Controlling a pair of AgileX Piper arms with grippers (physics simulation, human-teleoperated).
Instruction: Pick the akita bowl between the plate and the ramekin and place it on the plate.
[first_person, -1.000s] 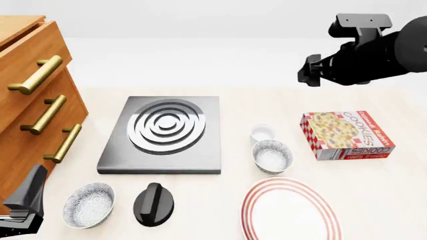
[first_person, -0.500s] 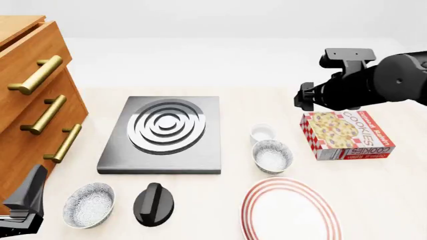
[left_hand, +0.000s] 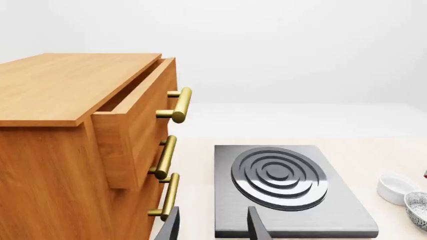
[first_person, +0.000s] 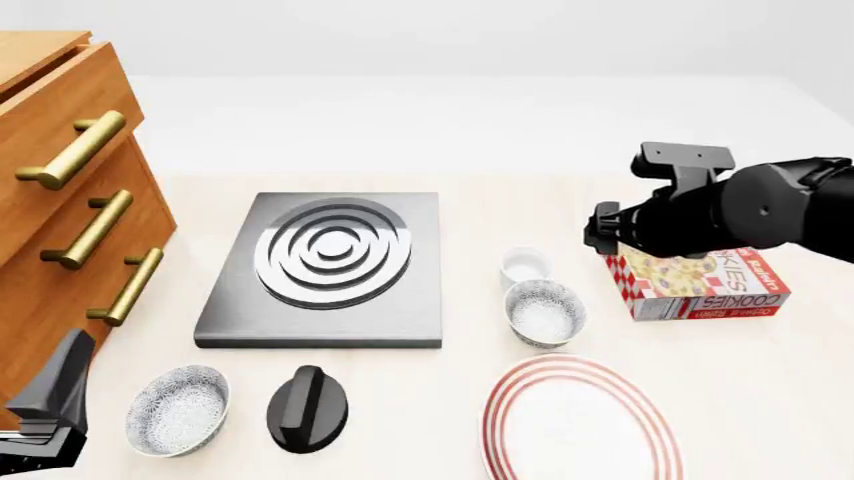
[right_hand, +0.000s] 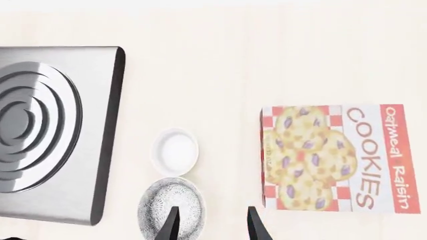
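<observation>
The akita bowl (first_person: 545, 312), speckled white inside, sits between the small white ramekin (first_person: 526, 266) and the red-ringed plate (first_person: 581, 420). My right gripper (first_person: 607, 228) hovers above the table to the right of the ramekin, in front of the cookie box. In the right wrist view its fingers are apart and empty, so the right gripper (right_hand: 212, 227) is open. There the bowl (right_hand: 171, 207) lies by one fingertip (right_hand: 172, 225), with the ramekin (right_hand: 175, 151) just beyond. My left gripper (first_person: 51, 415) rests at the near left corner. The left gripper (left_hand: 213, 229) is open and empty.
A second speckled bowl (first_person: 178, 408) and a black knob (first_person: 308, 407) lie near the front left. The grey stove plate (first_person: 327, 265) fills the middle, and a wooden drawer cabinet (first_person: 67, 220) stands at the left. A cookie box (first_person: 701, 280) lies right of the ramekin.
My right arm has come down and slightly left, from high at the back right to just above the cookie box. The left arm and all objects are unmoved.
</observation>
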